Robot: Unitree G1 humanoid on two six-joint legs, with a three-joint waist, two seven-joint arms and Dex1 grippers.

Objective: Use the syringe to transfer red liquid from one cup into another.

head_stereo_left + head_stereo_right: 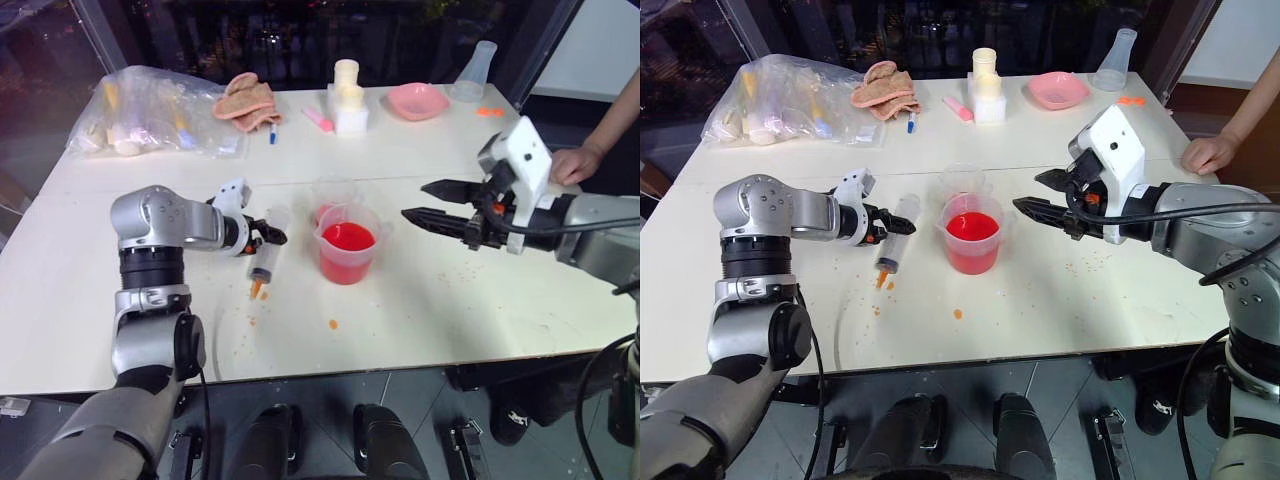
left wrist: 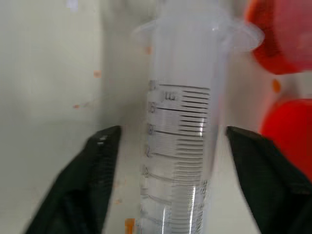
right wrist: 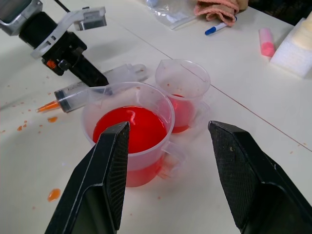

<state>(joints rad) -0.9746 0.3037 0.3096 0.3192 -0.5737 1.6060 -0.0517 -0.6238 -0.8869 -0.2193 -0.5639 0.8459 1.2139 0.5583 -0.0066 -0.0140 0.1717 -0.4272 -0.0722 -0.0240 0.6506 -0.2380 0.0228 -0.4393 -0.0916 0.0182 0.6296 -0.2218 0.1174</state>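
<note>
The syringe lies flat on the counter, just left of the beaker, its orange tip toward the counter's near edge and its plunger end toward the far side. The left gripper sits at the barrel with its fingers spread wide on either side, neither one pressing the plastic, so it holds nothing; the syringe looks set down or about to be taken. The right gripper hovers to the right of the beaker, also open and empty.

The beaker holds plenty of red liquid; the small cup stands touching it on the far side, with only a little red at its base.

If the step is a pick-up, the left gripper should close on the mid-barrel, clear of the flange, squarely across the tube so it cannot roll out. Lift gently: the beaker is close, and a swing of the tip could knock it. Orange drips already dot the counter, so keep the tip low until it is over a cup.
</note>
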